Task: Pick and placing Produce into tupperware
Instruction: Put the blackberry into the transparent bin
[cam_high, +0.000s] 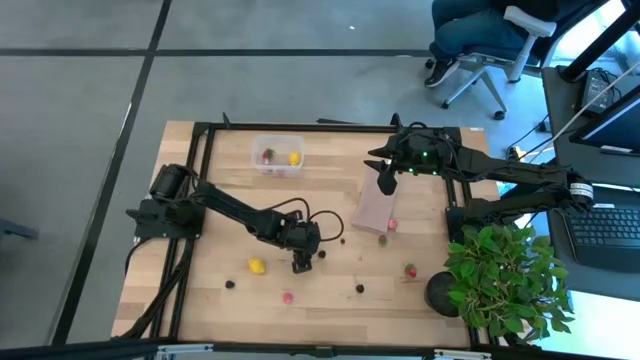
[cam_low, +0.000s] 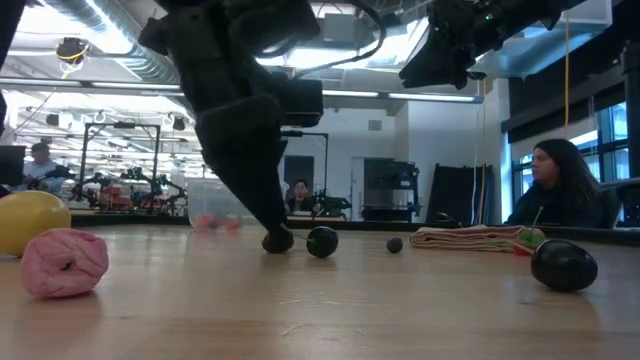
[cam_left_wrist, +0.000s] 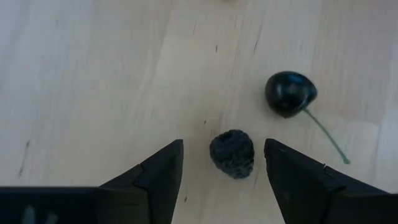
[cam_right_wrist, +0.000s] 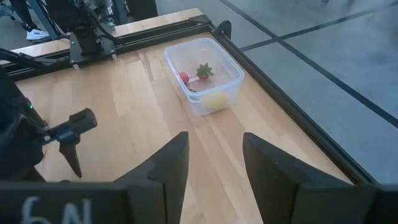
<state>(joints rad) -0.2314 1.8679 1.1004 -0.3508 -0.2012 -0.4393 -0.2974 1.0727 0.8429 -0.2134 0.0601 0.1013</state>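
Observation:
My left gripper (cam_high: 300, 264) stands low over the near middle of the table, pointing down, open. In the left wrist view its two fingers stand on either side of a bumpy dark berry (cam_left_wrist: 231, 154) that lies on the wood, with a gap on each side. A dark cherry with a stem (cam_left_wrist: 289, 93) lies just beyond the berry. In the low view the berry (cam_low: 278, 241) and the cherry (cam_low: 321, 241) lie side by side. The clear tub (cam_high: 278, 155) sits near the far edge and holds a red piece, a yellow piece and a green piece (cam_right_wrist: 204, 70). My right gripper (cam_right_wrist: 214, 134) is open, raised over the folded pinkish cloth.
A folded pinkish cloth lies right of centre, with a red piece (cam_high: 392, 224) at its edge. A yellow lemon (cam_high: 257, 266), a pink piece (cam_high: 288, 297), a red piece (cam_high: 410, 270) and small dark pieces (cam_high: 360, 288) lie scattered near the near edge. A potted plant (cam_high: 500, 275) stands at the right.

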